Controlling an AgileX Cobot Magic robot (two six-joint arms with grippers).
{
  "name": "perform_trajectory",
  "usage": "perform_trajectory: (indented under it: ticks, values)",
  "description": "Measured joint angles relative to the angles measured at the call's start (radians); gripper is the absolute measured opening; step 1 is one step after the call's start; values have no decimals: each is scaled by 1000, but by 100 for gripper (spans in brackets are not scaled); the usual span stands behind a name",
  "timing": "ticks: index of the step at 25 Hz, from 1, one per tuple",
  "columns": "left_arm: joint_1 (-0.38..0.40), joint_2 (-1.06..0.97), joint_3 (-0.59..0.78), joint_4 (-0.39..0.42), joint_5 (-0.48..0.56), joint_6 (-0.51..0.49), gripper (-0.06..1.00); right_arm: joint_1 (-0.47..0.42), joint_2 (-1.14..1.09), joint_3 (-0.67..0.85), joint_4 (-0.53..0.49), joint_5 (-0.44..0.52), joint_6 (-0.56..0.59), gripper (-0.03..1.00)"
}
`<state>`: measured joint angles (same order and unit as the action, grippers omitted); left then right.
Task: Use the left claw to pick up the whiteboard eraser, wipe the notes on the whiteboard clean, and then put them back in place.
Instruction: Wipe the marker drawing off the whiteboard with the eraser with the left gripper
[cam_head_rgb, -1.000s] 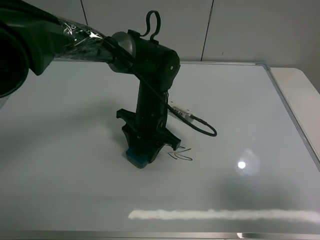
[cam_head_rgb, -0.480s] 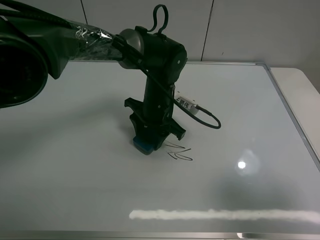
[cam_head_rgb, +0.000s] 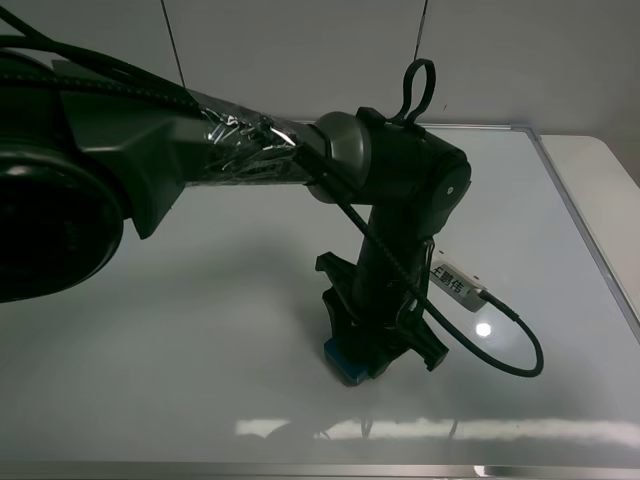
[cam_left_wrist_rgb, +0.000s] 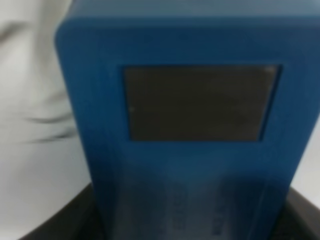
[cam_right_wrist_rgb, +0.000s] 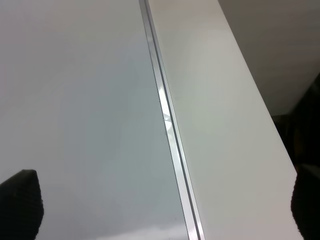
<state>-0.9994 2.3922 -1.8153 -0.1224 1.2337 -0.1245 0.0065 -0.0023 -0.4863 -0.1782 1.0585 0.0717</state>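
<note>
Clamps the small teal-blue rectangular whiteboard eraser in the black two-fingered left claw and presses it underside-down on the glossy white silver-framed whiteboard near the camera-side edge, likely for full wiping contact, with dark marker strokes still beside the eraser.

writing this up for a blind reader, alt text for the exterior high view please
The left claw holds the teal whiteboard eraser down on the glossy whiteboard, near its front edge. A black cable loops from the wrist; no marker notes are visible.
</note>
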Motion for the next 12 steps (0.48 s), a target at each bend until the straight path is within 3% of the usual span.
perform_trajectory:
  ticks: [4, 7, 12]
  values:
    - [31, 0, 0, -38, 0, 13, 55, 0, 0, 0, 0, 0, 0, 99]
    - [97, -2, -1, -43, 0, 15, 55, 0, 0, 0, 0, 0, 0, 99]
    - [191, -1, -4, 81, 0, -22, 55, 0, 0, 0, 0, 0, 0, 99]
